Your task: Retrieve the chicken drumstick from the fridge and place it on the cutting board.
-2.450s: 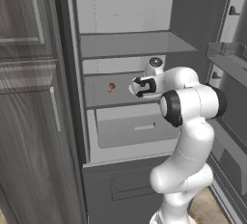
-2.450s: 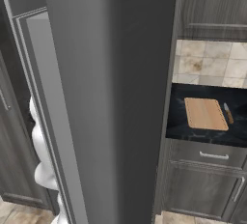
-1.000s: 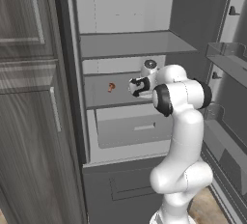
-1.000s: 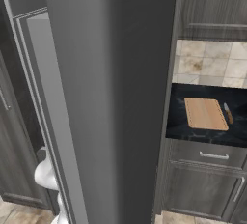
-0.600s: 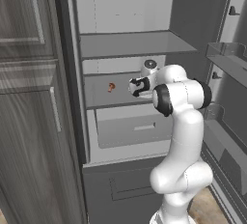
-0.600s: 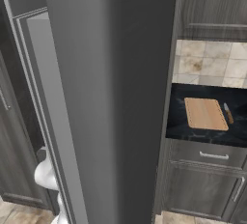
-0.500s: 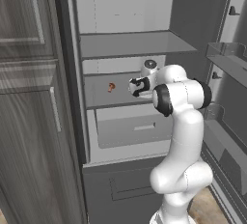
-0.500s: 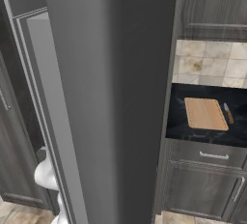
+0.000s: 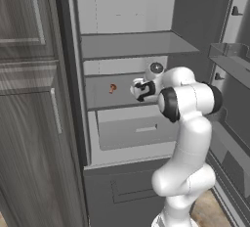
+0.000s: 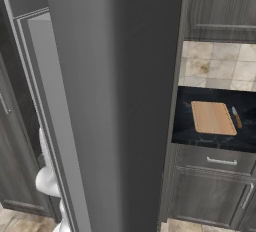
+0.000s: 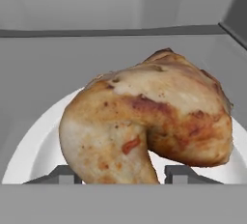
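The chicken drumstick [image 11: 149,117], golden-brown with reddish patches, lies on a round white plate [image 11: 38,141] on a shelf of the fridge [image 9: 127,50]. My gripper [image 11: 120,175] is open right at it, one fingertip on each side of its near end; the left fingertip is close against the meat and a small gap shows by the right one. In the left base view the gripper [image 9: 138,90] is reached in over the middle shelf. The cutting board [image 10: 212,117] lies on a dark counter to the right of the fridge.
A small reddish-orange lump [image 9: 113,88] sits further left on the same shelf. A drawer [image 9: 139,130] lies below it. The open fridge door [image 10: 110,101] stands between the arm and the counter. A small knife-like item [image 10: 236,117] lies beside the board. Dark wood cabinets [image 9: 29,123] stand at left.
Since the earliest frame the arm has pushed further left into the shelf. Over the last second the arm has shifted slightly.
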Robot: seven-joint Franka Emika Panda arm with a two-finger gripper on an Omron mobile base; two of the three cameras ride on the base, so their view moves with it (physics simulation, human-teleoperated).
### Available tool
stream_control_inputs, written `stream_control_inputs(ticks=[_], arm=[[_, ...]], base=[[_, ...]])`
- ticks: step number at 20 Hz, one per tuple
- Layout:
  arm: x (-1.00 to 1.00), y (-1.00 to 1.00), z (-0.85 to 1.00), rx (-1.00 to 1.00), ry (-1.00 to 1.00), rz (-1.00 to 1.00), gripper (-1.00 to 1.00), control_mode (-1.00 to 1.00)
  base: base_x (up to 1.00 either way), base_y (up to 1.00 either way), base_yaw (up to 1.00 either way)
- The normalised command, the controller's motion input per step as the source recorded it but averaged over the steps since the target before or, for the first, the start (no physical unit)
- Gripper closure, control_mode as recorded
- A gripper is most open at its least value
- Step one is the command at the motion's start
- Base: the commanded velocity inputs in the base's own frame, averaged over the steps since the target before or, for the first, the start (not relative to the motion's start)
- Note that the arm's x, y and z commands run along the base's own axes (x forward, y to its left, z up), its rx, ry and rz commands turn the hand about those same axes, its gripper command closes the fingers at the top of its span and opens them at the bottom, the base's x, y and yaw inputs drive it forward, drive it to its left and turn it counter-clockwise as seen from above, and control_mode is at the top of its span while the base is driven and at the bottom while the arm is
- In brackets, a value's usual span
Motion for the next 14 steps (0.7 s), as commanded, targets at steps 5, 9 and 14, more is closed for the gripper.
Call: stream_control_inputs(ticks=[5, 9, 14], arm=[[-0.70, 0.00, 0.59, 0.00, -0.09, -0.02, 1.00, -1.00], [-1.00, 0.00, 0.98, 0.02, 0.00, -0.15, 1.00, -1.00], [-1.00, 0.00, 1.00, 0.00, 0.04, -0.17, 1.00, -1.00]], base=[[0.00, 0.00, 0.00], [0.00, 0.00, 0.00], [0.00, 0.00, 0.00]])
